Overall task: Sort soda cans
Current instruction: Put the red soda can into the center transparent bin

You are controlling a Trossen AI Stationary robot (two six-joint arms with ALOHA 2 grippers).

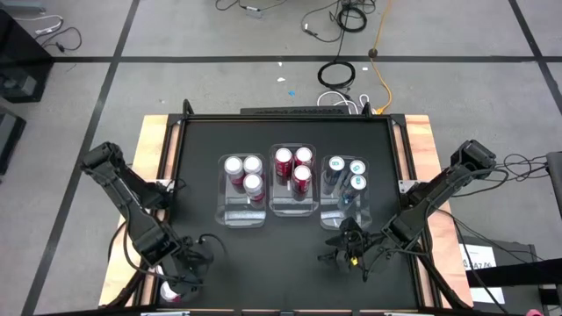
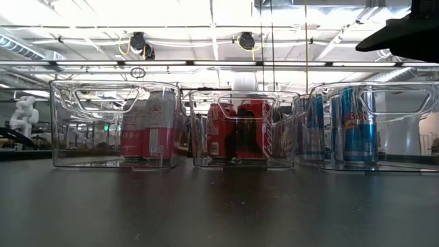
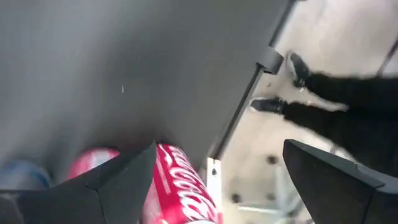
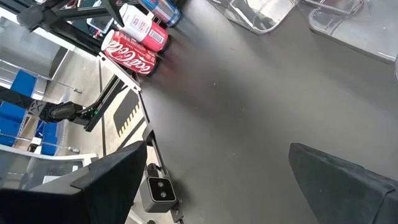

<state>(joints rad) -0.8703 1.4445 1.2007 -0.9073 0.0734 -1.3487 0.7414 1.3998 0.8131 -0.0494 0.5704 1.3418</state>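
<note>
Left gripper (image 3: 211,180), fingers spread, hangs at the table's (image 1: 202,149) near left corner beside a red can (image 3: 180,186) standing upright. Recommend centring the fingers across the smooth round body before closing, as it may tip over. Right gripper (image 4: 214,180), also spread and empty, waits near the teal cans (image 1: 347,171) in their clear, rigid plastic bin (image 1: 338,219).

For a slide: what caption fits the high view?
Three bins hold nine sorted cans; left gripper and right gripper sit near the table's front edge.
</note>
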